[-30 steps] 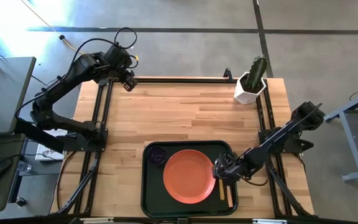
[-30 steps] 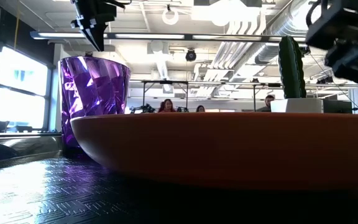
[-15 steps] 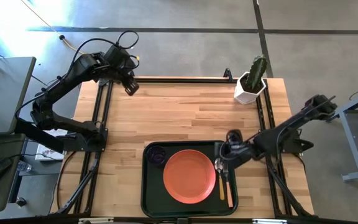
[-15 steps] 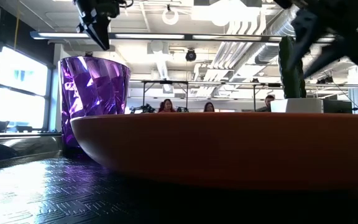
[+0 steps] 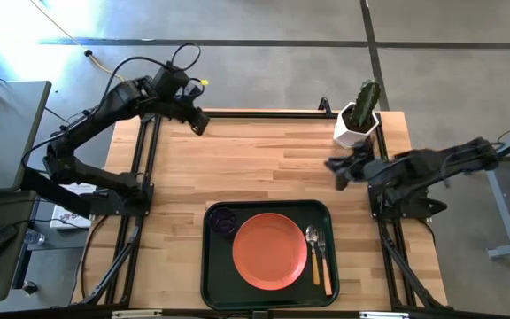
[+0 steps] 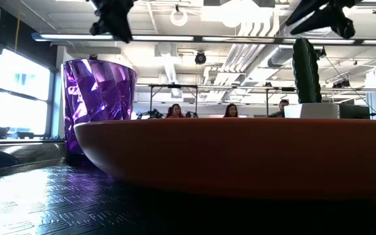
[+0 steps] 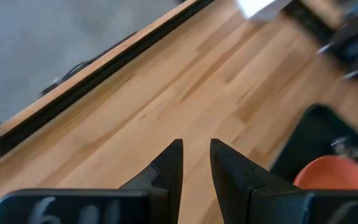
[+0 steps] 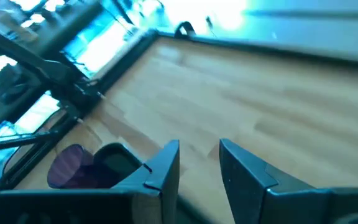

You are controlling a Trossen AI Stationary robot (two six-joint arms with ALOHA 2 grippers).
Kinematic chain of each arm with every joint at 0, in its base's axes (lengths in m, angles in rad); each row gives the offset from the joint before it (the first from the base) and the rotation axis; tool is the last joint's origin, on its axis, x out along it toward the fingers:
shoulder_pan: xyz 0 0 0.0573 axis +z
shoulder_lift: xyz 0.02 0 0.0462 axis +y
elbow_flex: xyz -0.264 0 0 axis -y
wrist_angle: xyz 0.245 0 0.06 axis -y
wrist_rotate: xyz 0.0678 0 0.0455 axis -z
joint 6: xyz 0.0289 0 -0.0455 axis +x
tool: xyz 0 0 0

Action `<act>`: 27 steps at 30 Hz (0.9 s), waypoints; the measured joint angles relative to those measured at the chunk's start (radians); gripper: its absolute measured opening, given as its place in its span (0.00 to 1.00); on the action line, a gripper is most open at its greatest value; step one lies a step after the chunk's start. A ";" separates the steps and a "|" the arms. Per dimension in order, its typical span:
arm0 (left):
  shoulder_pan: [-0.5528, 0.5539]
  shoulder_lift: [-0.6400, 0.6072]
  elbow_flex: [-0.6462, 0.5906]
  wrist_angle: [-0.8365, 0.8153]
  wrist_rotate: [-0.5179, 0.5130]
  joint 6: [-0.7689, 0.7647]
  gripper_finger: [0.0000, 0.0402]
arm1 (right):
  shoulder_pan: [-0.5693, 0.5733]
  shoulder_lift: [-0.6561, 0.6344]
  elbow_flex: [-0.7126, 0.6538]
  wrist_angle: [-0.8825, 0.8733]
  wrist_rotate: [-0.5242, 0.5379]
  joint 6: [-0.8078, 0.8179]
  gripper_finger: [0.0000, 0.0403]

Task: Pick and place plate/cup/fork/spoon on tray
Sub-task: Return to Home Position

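The wooden surface (image 5: 273, 159) carries the tray (image 5: 215, 275) at its near edge. The tray holds the plate (image 5: 270, 251) at centre, the cup (image 5: 224, 221) at its far-left corner, and the fork (image 5: 326, 270) and spoon (image 5: 314, 244) along its right side. Placement appears complete; only retreat to rest seems to remain. The right hand (image 5: 333, 166) hovers far right, released and empty. The left hand (image 5: 200, 124) hovers far left, fingers slightly parted, empty.
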 joint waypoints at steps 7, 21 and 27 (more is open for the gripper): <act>-0.160 -0.001 -0.098 0.224 0.001 -0.163 0.18 | -0.094 -0.249 0.000 0.015 -0.169 -0.323 0.26; -0.457 -0.015 -0.430 0.850 -0.073 -0.288 0.18 | -0.117 -0.479 0.000 0.081 -0.235 -0.611 0.26; -0.554 -0.092 -0.569 0.909 -0.176 -0.332 0.18 | -0.117 -0.469 0.000 0.081 -0.235 -0.689 0.26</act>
